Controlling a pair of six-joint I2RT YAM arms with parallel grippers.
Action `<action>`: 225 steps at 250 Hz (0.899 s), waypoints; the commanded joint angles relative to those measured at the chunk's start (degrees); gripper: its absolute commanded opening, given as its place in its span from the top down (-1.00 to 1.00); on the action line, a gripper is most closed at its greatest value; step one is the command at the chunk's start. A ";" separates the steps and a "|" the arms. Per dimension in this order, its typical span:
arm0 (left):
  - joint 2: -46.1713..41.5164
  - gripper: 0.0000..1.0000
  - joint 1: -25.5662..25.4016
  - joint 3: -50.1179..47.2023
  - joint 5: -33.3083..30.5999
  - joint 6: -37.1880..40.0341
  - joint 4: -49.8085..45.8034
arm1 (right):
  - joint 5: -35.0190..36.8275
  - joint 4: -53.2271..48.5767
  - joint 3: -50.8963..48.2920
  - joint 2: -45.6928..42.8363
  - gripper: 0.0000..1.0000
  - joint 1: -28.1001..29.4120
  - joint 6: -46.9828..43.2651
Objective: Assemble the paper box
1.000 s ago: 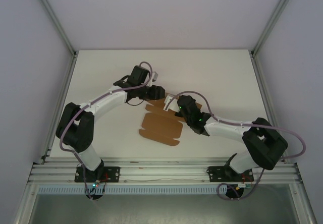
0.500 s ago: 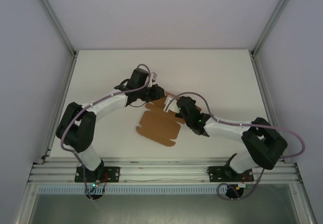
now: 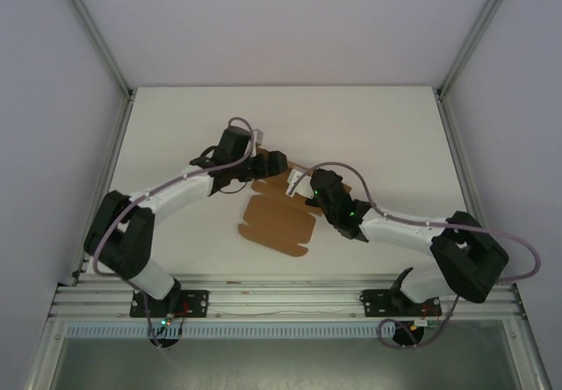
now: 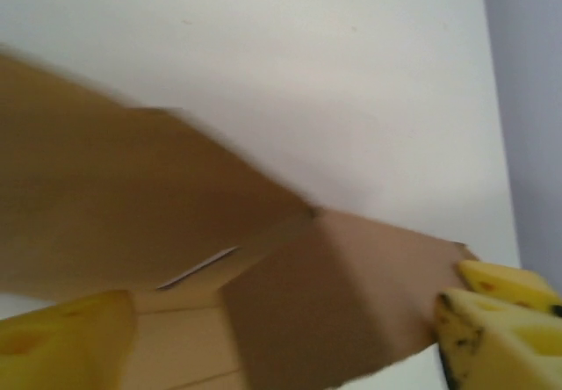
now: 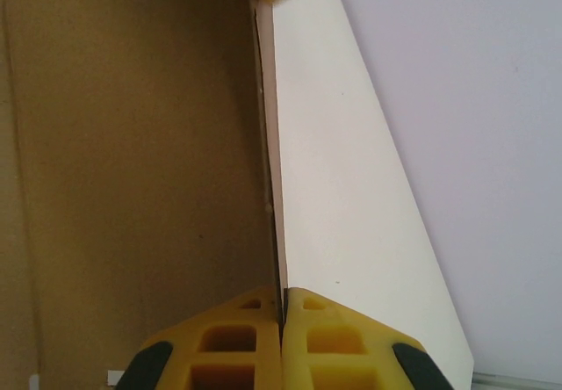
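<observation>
Paper box (image 3: 279, 221) is only partly folded — folds pending.
Right gripper (image 5: 282, 309) is pinching its edge; left gripper (image 4: 277, 339) is gaping.

paper box (image 3: 279, 221): on table (image 3: 386, 126) | left fingers (image 3: 276, 163), right fingers (image 3: 296, 183): at its far edge

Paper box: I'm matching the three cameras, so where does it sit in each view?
Top external: paper box near mid-frame.
Left wrist: paper box across the lower left and middle.
Right wrist: paper box over the left half.
Shared landmark: the white table under it.
</observation>
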 commanded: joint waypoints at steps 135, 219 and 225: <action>-6.30 -1.00 15.56 -18.22 1.37 11.56 9.16 | -18.24 -8.70 1.26 -10.18 1.00 -7.50 13.70; 0.91 -0.99 15.56 -11.03 -2.05 14.44 6.36 | -18.09 -7.55 1.35 -10.42 1.00 -7.54 14.06; 0.74 -0.99 15.56 -10.66 -5.15 14.71 5.08 | -17.72 -7.46 1.38 -10.63 1.00 -7.52 13.98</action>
